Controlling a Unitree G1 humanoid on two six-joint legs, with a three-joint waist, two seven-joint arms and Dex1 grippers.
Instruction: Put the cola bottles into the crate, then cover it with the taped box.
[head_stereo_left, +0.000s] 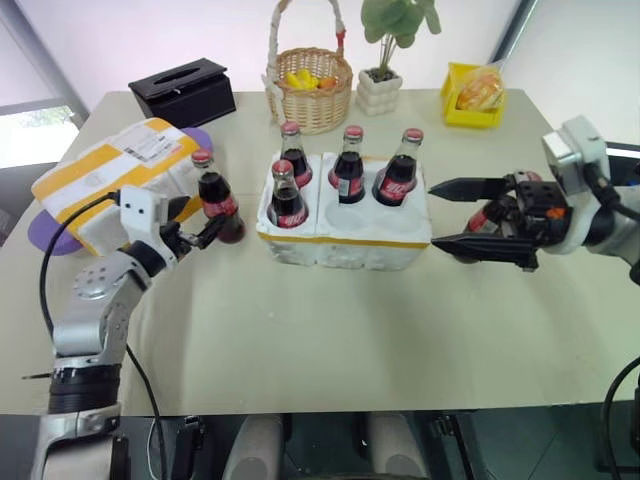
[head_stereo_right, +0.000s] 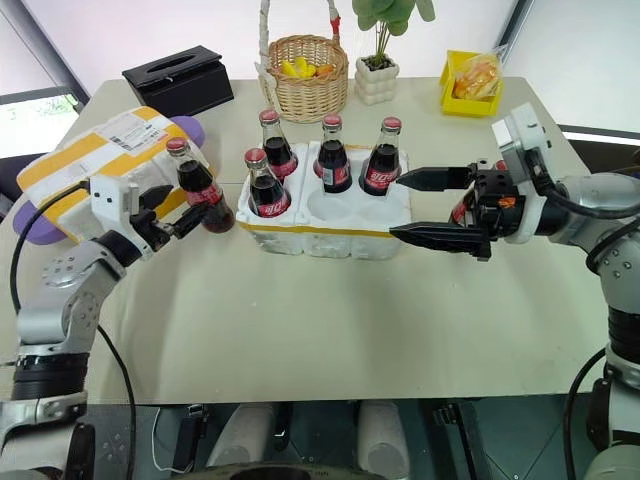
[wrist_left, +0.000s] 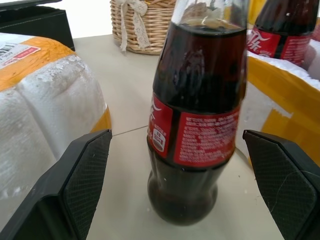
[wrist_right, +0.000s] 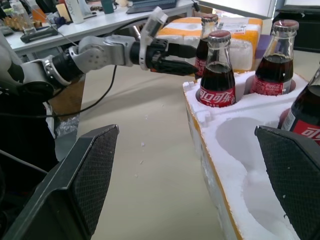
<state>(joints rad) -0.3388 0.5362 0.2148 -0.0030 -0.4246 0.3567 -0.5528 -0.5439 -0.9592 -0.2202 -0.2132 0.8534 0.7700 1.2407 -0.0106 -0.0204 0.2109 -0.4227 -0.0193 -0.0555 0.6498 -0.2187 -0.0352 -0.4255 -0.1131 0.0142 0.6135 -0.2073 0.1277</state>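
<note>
Cola bottle (head_stereo_left: 491, 213) behind right end effector (head_stereo_left: 447, 216)

In the left wrist view, the standing cola bottle (wrist_left: 197, 125) is running off the upper edge, losing its neck and cap. The taped box (wrist_left: 45, 105) is being cropped at the side. In the head views, a purple object (head_stereo_left: 45, 232) is lying mostly hidden under that box. A red-labelled bottle (head_stereo_left: 482, 217) is showing only partly behind the right gripper (head_stereo_left: 448, 218).
</note>
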